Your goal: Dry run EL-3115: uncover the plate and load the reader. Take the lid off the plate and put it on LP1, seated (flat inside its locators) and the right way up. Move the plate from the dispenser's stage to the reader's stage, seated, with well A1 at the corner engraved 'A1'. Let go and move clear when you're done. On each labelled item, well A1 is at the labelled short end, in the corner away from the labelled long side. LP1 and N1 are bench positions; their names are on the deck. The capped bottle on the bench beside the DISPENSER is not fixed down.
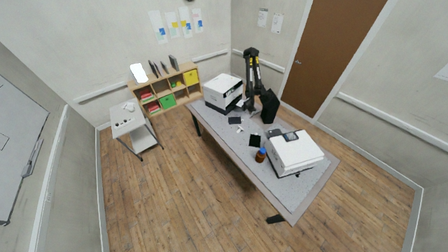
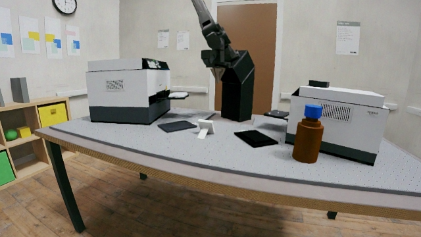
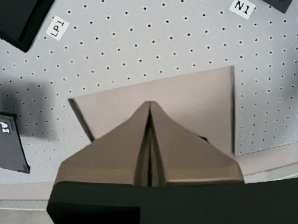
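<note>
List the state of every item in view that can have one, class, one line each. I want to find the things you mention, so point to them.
Bronze-coloured two-fingered claw (image 1: 250, 111) (image 2: 218, 81) (image 3: 149, 111): shut, nothing gripped.
Brown cylindrical bottle with blue cap (image 1: 260, 157) (image 2: 307, 141): capped, upright.
Small white stand (image 1: 239, 129) (image 2: 206, 124): propped up.
Flat white rectangular plate (image 1: 240, 103) (image 2: 178, 95): level; lid unclear.
Brown panel door (image 1: 325, 59) (image 2: 247, 36): closed.

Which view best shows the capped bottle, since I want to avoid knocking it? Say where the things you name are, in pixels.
The exterior view: the amber bottle with a blue cap (image 1: 260, 156) (image 2: 308, 139) stands upright, large and unobstructed, beside the white instrument (image 1: 295, 148) (image 2: 342, 115). The top view shows it small; the wrist view misses it.
</note>
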